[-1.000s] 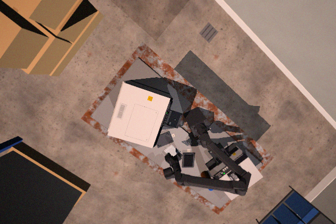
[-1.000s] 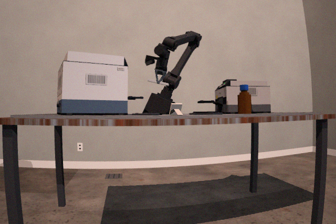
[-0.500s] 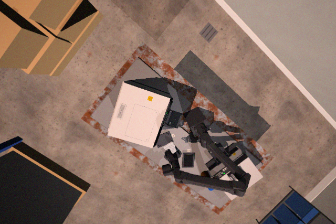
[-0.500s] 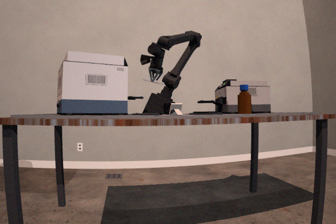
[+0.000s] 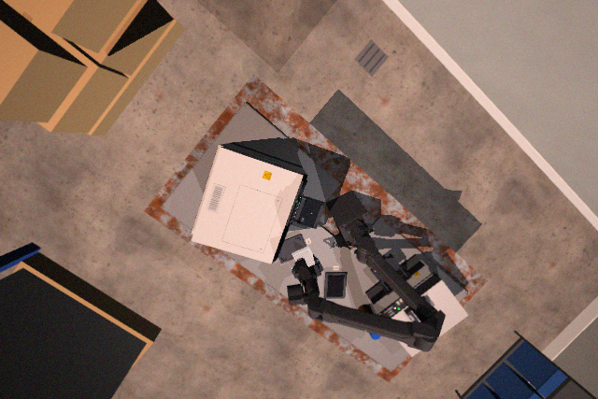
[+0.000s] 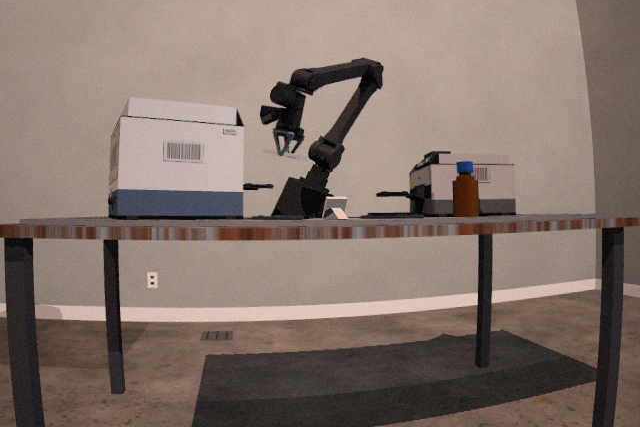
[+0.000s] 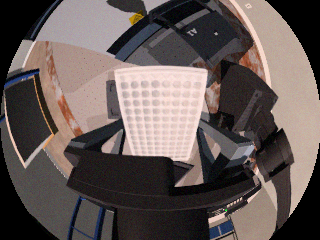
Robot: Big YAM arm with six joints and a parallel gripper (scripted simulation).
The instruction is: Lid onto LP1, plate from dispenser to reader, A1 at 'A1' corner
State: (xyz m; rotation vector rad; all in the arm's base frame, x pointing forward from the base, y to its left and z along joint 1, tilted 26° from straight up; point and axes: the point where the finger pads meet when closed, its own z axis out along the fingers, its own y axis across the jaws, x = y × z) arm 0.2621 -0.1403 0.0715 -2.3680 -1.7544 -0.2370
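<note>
My gripper (image 5: 305,262) (image 6: 287,152) (image 7: 161,121) is shut on the long sides of the white 96-well plate (image 5: 303,255) (image 7: 162,102). The plate hangs roughly level, high above the bench near one dark bench nest (image 5: 290,246) (image 7: 112,102). Another dark nest (image 5: 335,284) has a paler rim; I cannot tell if a clear lid lies in it. The reader's dark stage (image 5: 309,211) (image 6: 258,186) shows engraved "A1" in the wrist view (image 7: 192,32). The dispenser's stage (image 5: 380,292) (image 6: 391,193) is partly hidden. Position names and the plate's A1 corner are unreadable.
The tall white reader (image 5: 250,211) (image 6: 178,169) stands beside its stage. The dispenser (image 5: 444,309) (image 6: 496,184) stands at the opposite end. The brown bottle (image 6: 465,197) (image 5: 375,335) with its blue cap stands beside the dispenser. The arm's base (image 5: 348,206) (image 6: 299,200) stands between the machines.
</note>
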